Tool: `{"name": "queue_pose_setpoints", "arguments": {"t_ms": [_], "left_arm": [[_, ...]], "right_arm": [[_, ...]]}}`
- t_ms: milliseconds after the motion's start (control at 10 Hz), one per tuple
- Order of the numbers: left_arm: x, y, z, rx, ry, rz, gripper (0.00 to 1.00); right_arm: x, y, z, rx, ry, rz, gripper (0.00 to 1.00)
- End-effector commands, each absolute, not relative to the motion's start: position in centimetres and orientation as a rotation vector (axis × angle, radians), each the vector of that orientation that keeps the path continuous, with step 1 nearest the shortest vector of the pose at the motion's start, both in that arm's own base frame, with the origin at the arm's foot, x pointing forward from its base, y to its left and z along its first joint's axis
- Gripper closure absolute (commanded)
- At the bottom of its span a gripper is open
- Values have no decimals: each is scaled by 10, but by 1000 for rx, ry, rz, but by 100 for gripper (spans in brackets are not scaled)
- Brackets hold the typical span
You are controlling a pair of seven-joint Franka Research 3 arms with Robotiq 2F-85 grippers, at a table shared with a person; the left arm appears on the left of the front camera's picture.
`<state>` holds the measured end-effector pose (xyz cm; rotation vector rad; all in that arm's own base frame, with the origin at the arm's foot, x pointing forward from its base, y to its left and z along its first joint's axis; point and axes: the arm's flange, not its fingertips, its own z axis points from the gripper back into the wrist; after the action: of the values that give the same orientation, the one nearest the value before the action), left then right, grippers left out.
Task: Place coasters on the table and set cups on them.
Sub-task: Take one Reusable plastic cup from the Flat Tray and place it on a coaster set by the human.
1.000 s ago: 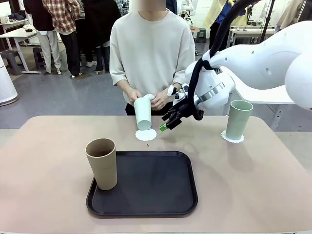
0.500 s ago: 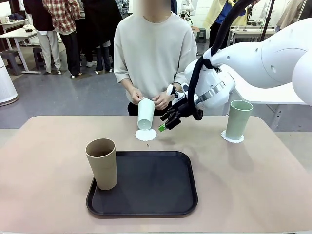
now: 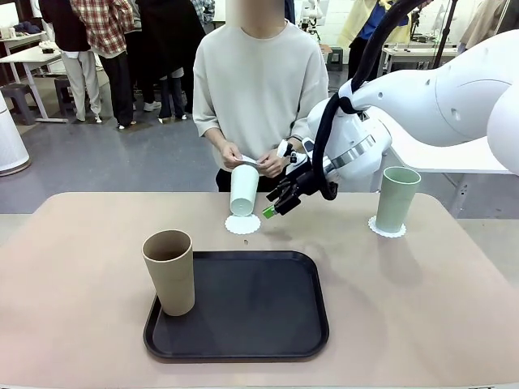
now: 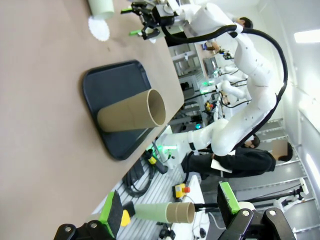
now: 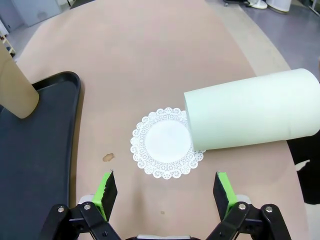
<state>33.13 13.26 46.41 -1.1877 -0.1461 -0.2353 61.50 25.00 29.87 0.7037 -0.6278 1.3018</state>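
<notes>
A person's hands hold a thin white thing behind a pale mint cup (image 3: 243,190), which lies on its side with its end at a white lacy coaster (image 3: 242,224) at the far middle of the beige table (image 3: 73,267). In the right wrist view that cup (image 5: 252,116) lies over the coaster's (image 5: 165,142) edge. My right gripper (image 3: 272,209) hovers open just right of it, its green pads (image 5: 106,189) wide apart and holding nothing. A second mint cup (image 3: 397,198) stands on its coaster (image 3: 387,227) at far right. The tan-brown cup (image 3: 170,271) stands on the black tray's left edge. My left gripper (image 4: 170,207) is open, well back from the brown cup (image 4: 132,114).
The black tray (image 3: 251,308) lies at the front middle of the table. A small brown spot (image 3: 258,240) marks the tabletop beside the coaster. My right arm (image 3: 438,97) stretches in from the right above the far edge. People stand behind the table.
The person has shifted the mint cup a little to the right, its end still at the coaster. My right gripper has barely moved.
</notes>
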Motion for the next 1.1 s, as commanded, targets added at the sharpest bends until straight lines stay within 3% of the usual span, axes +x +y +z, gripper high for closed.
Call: {"name": "queue_pose_setpoints", "arguments": {"t_ms": [0,500,800,900,1000], "left_arm": [[330,134,466,-1199,-154,-240,0],[330,134,466,-1199,-154,-240,0],[330,134,466,-1199,-154,-240,0],[330,134,466,-1199,-154,-240,0],[330,134,466,-1199,-154,-240,0]], "right_arm": [[613,252,308,742,-605,1216,0],[584,282,409,444,-278,1171,0],[583,300,441,328,-223,1109,0],[581,298,444,262,-211,1194,0],[573,293,440,356,-257,1121,0]]}}
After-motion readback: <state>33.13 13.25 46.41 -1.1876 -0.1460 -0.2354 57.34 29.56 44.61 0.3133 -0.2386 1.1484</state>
